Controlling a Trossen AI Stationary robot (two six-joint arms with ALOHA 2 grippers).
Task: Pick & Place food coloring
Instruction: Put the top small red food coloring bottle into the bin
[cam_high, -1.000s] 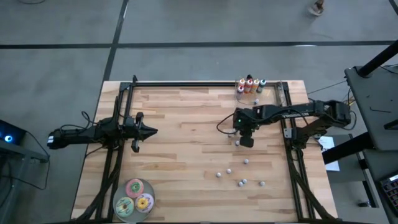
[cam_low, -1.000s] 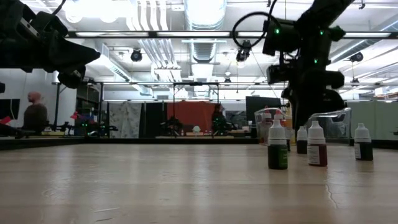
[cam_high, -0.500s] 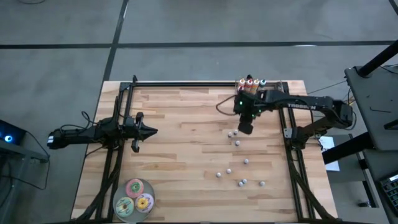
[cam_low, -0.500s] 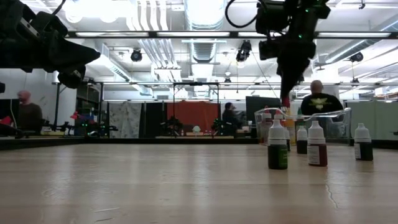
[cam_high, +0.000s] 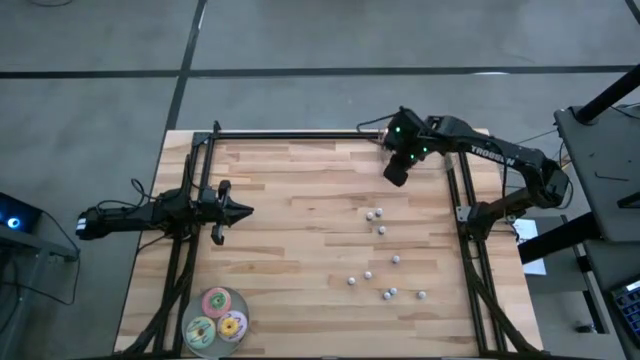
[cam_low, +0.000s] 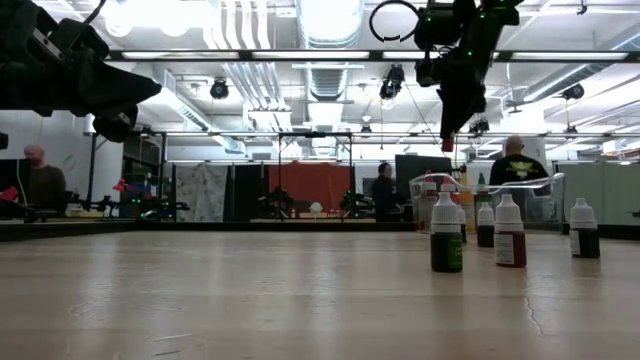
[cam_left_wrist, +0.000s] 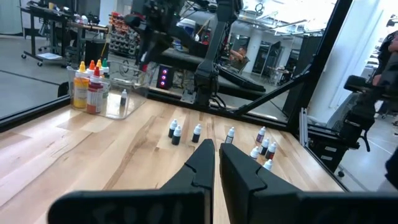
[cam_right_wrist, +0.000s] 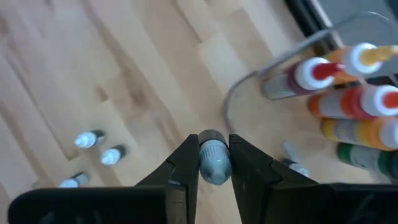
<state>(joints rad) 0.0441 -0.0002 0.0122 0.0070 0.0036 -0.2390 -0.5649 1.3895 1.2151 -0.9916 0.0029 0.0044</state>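
One food coloring bottle (cam_right_wrist: 214, 163), pale cap toward camera, clamped between right gripper (cam_right_wrist: 213, 163) fingers, raised above table near clear container at far right corner. Nine loose bottles (cam_high: 382, 256) stand upright, scattered over right half of table, pale caps, dark bodies. Nearest in low view: greenish body (cam_low: 446, 240), dark red body (cam_low: 509, 236).

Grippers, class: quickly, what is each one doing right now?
Left gripper: shut, holding nothing.
Right gripper: shut on a small bottle.
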